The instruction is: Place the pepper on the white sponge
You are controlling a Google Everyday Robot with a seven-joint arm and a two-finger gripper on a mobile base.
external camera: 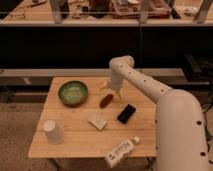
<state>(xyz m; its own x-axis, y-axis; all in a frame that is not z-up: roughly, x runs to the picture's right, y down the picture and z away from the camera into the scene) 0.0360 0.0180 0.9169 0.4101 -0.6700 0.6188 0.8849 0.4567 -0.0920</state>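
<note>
**Gripper Right Over the Pepper**

The bottle (121, 151) lies on its side near the front edge of the desk (75, 145). It has a label, but the writing is too small to read. No other words can be read.

The desk is light wood. The floor around it is grey and speckled. Behind the desk is a long dark counter with blurry things on top.

The pepper (106, 100) lies on the desk between the green bowl (73, 93) and the black phone (126, 113). The white sponge (97, 121) sits nearer the front, apart from the pepper. A white cup (52, 131) stands at the front left.

The white arm bends down, and its gripper (113, 93) is just above the pepper's far end. The gripper is spread wide.
</note>
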